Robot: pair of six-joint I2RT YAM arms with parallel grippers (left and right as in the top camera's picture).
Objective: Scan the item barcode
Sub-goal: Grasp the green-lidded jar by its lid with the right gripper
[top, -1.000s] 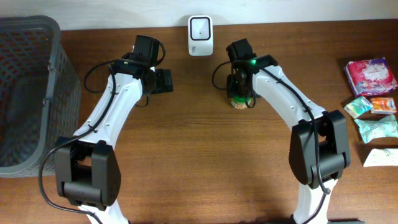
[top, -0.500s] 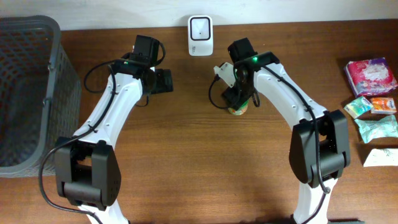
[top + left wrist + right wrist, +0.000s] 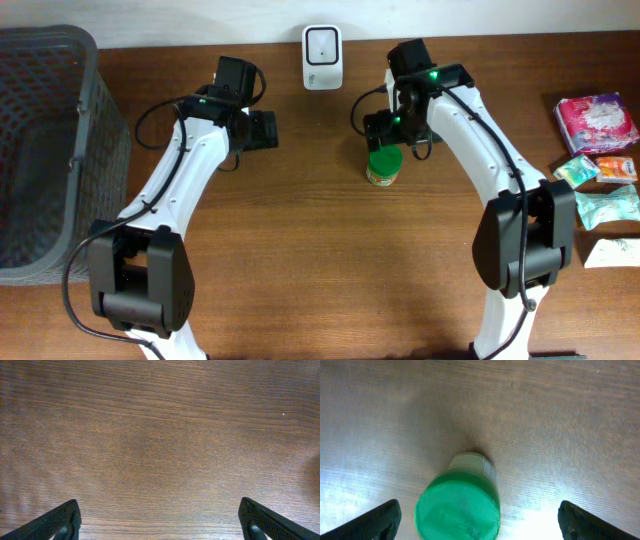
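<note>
One jar let go near the scanner

Spread wide now at the right pincer (image 3: 390, 128), up from partly closed a second ago; nothing pinched. Pulled back toward the far edge, off the jar (image 3: 384, 166). Left the jar standing upright on the surface (image 3: 320, 260), green lid (image 3: 458, 507) up, just on the near side of that pincer, near the white scanner (image 3: 322, 44) but to its right and closer in, touching neither. From the right wrist: lid-on view, sitting between the two fingertips, clear of both. Roughly the same spot as a second ago, after a small shift nearer half a second back.

Spread wide too at the left pincer (image 3: 160, 517), same as all through the last second. Only bare wood under it. Parked left of the scanner, no part in this step.

Cannot read any barcode or tell which way the label faces. Cannot tell if a scan registered.

Judged as a release: either scanned and put down, or set down for a regrip at a better angle. Leaning to the second, with no pass across the scanner window in these views. Next likely calls for a fresh grab on the jar body and a turn of the label toward the scanner. Some risk of tipping a narrow round jar with a stray fingertip.

Untouched: dark basket (image 3: 45, 150) far left, packets (image 3: 597, 122) far right.
</note>
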